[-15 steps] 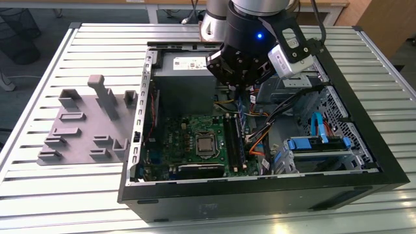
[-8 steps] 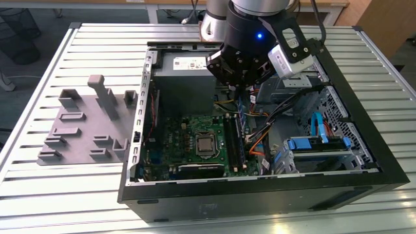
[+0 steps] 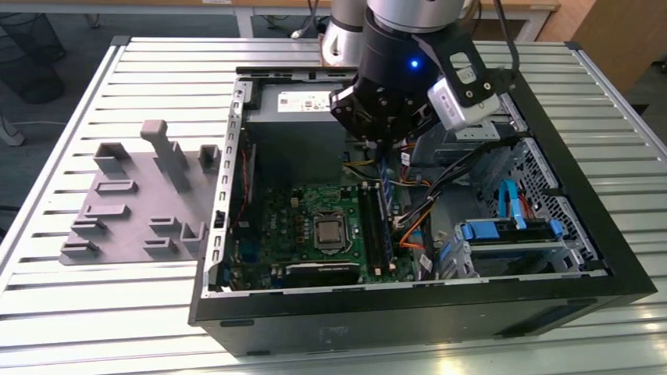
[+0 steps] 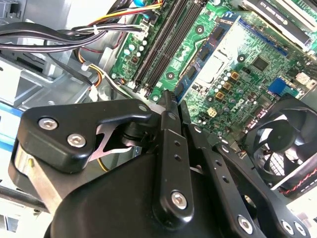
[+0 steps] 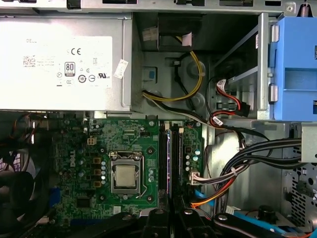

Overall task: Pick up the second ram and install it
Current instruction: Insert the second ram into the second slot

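Right now the gripper [image 3: 383,144] hangs in the upper middle of the exterior view, inside the open case [image 3: 417,312]. Its fingers [image 4: 168,124] look pinched shut on the ram [image 3: 387,183]. The ram is a thin blue strip that points down from the gripper toward the long black slots [image 3: 376,226] on the green board [image 3: 302,226]. In the first wrist view the ram [image 5: 170,168] shows edge-on as a thin line, right over the slots. I cannot tell if its low edge is touching a slot yet.

I think the step in hand is getting the ram down into its slot. To do it well, the ram should stay straight up and lie along the slot, not across it. It looks lined up in the first wrist view, but the exterior view shows it a bit slanted, so that needs care. The push should go straight down and be even at both ends, so that one end does not go in first. The grip should stay firm, so the ram does not slip or tip.

Coloured wires [image 3: 417,211] sit just beside the slots on the exterior view's right. They could snag the ram, so it should keep off them
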Robot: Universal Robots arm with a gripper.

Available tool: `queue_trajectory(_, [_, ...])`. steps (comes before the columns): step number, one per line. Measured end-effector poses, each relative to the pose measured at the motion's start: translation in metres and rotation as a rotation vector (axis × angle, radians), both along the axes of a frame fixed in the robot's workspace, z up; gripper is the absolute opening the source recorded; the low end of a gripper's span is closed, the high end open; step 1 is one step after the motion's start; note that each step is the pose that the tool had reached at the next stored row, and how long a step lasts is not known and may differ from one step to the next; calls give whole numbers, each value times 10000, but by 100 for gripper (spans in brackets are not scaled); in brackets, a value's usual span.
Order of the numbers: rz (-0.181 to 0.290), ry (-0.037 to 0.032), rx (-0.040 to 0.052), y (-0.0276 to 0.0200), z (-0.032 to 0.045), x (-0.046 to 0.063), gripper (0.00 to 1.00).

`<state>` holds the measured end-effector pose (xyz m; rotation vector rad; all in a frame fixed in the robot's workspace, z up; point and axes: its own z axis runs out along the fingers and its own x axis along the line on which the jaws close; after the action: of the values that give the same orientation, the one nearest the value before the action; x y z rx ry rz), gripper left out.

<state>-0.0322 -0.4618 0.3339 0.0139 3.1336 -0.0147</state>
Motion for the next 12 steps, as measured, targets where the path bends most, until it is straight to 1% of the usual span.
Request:
queue_trajectory(9, [0, 41, 0, 0, -123, 0, 14])
queue_trajectory(12, [0, 60, -1, -2, -176, 0, 14])
